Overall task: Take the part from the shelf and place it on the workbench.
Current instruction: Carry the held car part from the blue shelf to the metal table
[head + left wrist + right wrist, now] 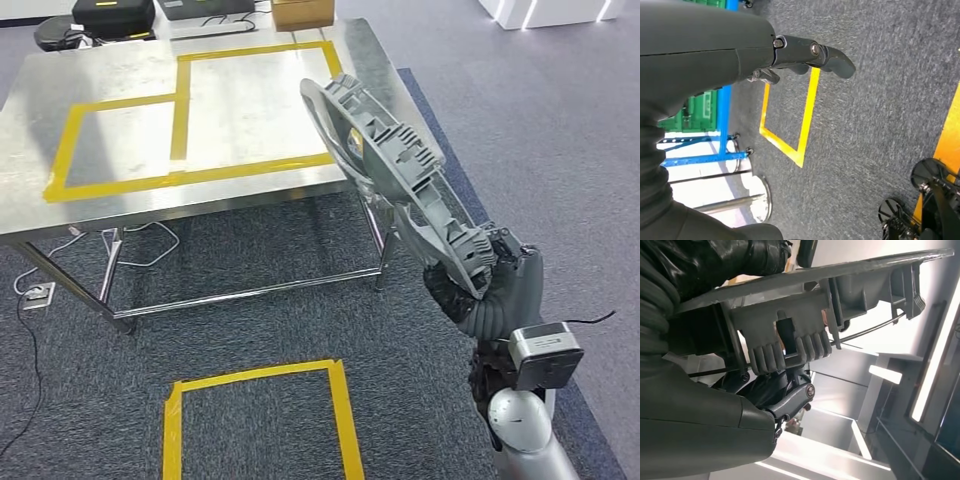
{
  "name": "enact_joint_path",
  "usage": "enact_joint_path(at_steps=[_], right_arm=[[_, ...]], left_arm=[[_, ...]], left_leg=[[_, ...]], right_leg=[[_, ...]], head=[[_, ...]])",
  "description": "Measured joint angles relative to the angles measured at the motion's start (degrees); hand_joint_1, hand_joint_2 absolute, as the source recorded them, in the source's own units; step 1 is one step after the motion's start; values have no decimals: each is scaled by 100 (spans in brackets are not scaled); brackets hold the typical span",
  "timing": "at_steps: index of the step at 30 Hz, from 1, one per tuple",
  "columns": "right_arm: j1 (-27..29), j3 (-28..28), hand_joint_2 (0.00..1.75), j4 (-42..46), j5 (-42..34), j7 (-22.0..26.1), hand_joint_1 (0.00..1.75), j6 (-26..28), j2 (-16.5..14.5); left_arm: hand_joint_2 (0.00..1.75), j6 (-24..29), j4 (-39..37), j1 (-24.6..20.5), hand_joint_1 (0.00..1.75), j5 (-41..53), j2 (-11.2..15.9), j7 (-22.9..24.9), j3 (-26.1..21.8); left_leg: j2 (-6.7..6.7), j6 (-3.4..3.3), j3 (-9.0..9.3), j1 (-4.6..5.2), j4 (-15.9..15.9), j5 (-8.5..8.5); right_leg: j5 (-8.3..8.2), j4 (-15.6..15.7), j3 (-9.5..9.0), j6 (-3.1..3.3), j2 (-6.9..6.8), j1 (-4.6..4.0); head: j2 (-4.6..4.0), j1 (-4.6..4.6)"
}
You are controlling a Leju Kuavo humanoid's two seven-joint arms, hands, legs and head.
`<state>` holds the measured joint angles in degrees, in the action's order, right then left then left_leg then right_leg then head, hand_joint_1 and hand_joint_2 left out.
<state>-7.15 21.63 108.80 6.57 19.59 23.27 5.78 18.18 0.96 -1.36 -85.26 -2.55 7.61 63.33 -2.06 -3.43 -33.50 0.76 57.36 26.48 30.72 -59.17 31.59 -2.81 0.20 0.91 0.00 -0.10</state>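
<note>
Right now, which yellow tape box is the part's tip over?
The right-hand box on the workbench, the bigger of the two taped there. The part's tip overlaps its right edge; the left box and floor box lie apart from it.

The workbench (226, 110) top lies bare inside its yellow tape outlines (181, 110). A cardboard box (302, 13) and black cases (113, 15) crowd its far edge. The part (392, 165) overhangs the near right corner.

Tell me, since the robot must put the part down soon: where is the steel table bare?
The shiny steel workbench shows two bare patches framed by yellow tape, one smaller on the left, one larger on the right. The long grey cast part, held by the right hand, hangs over the table's right corner.
</note>
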Motion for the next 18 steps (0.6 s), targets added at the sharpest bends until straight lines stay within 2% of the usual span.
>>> enact_joint_path(at_steps=[1,4,5,6,7,8,9,10,11,13,15,18], right_arm=[[-11,9,175,2,29,-2,175,18,-1],[-39,45,175,2,88,-8,175,70,-1],[-44,56,175,2,105,-14,175,78,-1],[-58,69,175,5,128,-31,175,79,-1],[-82,79,175,14,151,-56,175,78,-1],[-115,87,175,25,169,-86,175,76,-1],[-150,96,175,37,185,-112,175,74,-1],[-177,104,175,51,194,-128,175,74,-1],[-194,114,175,62,198,-136,175,75,-2],[-204,128,175,78,206,-150,175,76,-3],[-205,136,175,77,214,-162,175,80,-4],[-217,152,175,79,223,-166,175,89,-5]], left_arm=[[175,5,0,-4,0,3,-5,16,10],[175,92,0,-11,0,39,2,66,145],[175,108,0,-10,0,50,10,54,213],[175,102,0,-10,0,55,18,29,273],[175,83,0,-13,0,55,25,1,321],[175,70,0,-17,0,54,29,-15,357],[175,65,-1,-25,0,54,42,-22,390],[175,63,-1,-34,0,54,54,-26,420],[175,63,-2,-42,0,53,69,-28,444],[175,67,-2,-49,0,49,91,-30,467],[175,72,-1,-49,0,46,99,-30,480],[175,79,-1,-51,0,44,110,-45,515]], left_leg=[[-2,-14,48,-20,-69,-28],[-6,-34,88,-38,-109,-31],[-12,-27,89,-42,-98,-19],[-20,-11,92,-49,-81,-2],[-29,14,96,-60,-52,21],[-37,51,96,-73,-9,56],[-45,93,84,-74,46,96],[-51,131,64,-71,99,127],[-55,149,43,-63,147,155],[-59,98,21,-50,178,156],[-58,34,30,-47,165,142],[-57,31,48,-51,133,135]], right_leg=[[101,-187,91,-11,-4,-3],[518,-1227,660,-69,-6,18],[530,-1424,795,-91,-8,29],[420,-1394,822,-109,-10,41],[219,-1157,743,-124,-11,54],[-1,-779,588,-137,-8,68],[-145,-430,418,-139,9,71],[-222,-187,294,-107,27,70],[-233,-57,224,-70,42,69],[-222,-35,206,5,57,64],[-221,-28,205,19,61,59],[-208,-30,202,56,59,43]], head=[[0,10],[0,25],[0,23],[0,23],[0,24],[0,24],[0,32],[0,33],[0,30],[0,17],[0,11],[0,12]])
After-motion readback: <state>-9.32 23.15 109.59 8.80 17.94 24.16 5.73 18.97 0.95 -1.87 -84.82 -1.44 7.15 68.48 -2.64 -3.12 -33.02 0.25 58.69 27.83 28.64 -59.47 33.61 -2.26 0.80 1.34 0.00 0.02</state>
